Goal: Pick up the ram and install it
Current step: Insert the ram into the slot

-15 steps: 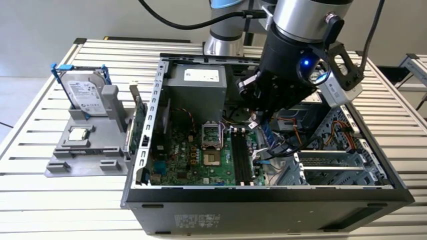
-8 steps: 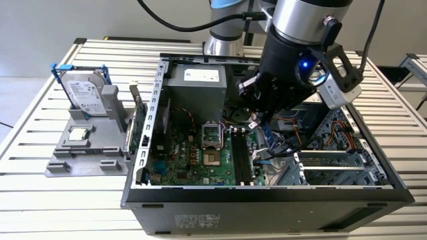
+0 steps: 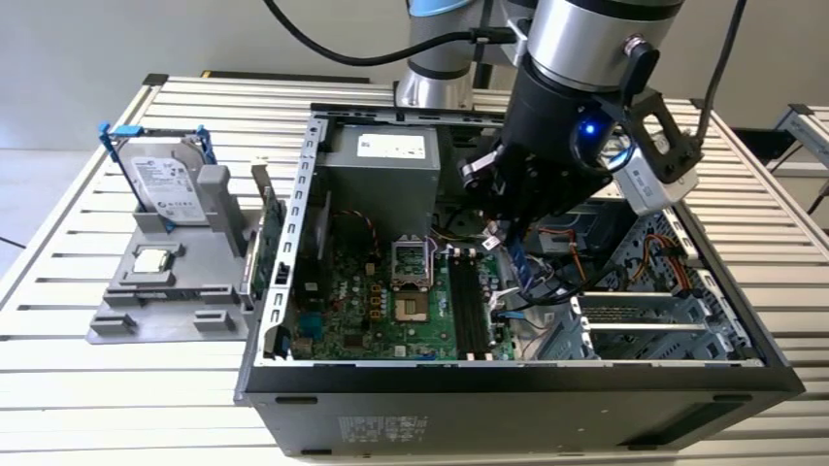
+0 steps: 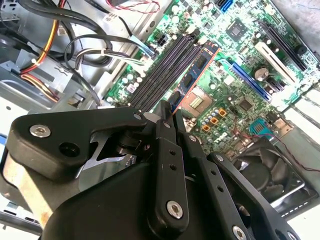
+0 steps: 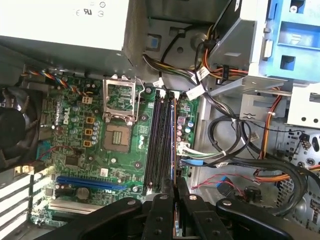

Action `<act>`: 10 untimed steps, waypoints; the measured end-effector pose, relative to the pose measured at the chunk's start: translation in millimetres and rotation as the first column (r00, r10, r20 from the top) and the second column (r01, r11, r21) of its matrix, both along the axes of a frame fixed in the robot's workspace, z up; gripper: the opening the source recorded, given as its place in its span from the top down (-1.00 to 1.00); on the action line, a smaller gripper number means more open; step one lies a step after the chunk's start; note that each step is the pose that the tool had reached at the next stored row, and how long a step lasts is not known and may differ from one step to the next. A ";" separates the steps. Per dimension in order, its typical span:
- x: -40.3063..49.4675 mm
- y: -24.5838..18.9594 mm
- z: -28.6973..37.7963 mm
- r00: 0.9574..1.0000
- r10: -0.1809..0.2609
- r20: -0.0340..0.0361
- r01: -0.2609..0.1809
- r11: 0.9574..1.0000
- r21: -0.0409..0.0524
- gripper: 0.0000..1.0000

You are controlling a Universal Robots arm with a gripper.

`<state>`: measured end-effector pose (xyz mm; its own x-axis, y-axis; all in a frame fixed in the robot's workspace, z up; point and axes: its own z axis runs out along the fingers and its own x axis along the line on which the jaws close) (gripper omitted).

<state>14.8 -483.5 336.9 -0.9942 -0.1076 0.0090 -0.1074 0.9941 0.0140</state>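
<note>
My gripper (image 3: 513,233) reaches down into the open computer case (image 3: 518,374), over the green motherboard (image 3: 376,311). In both wrist views its black fingers (image 4: 167,150) are shut on the ram (image 4: 198,74), a slim dark blue stick with black chips and a copper-coloured edge. In the first wrist view the ram (image 5: 173,145) shows edge-on as a thin blue line running out from the gripper (image 5: 175,184). It lies parallel to the black memory slots (image 5: 161,145), just above them and at their cable side. The slots (image 4: 165,67) hold nothing.
The grey power supply (image 3: 376,155) fills the case's far left corner. Bundled cables (image 5: 235,145) and a drive cage (image 3: 647,320) crowd one side of the slots, the processor socket (image 5: 120,137) the other. Outside, a grey fixture (image 3: 169,311) holds a hard drive (image 3: 169,180) and a processor chip (image 3: 153,259).
</note>
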 end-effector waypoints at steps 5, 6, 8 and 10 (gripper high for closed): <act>-1.5 0.0 -2.4 1.000 -0.001 0.001 0.001 1.000 0.000 1.00; -1.8 0.0 -2.8 1.000 -0.002 0.001 0.002 1.000 0.000 1.00; -2.4 0.1 -3.8 1.000 -0.002 0.002 0.002 1.000 0.000 1.00; -2.9 0.1 -4.7 1.000 -0.003 0.002 0.003 1.000 0.000 1.00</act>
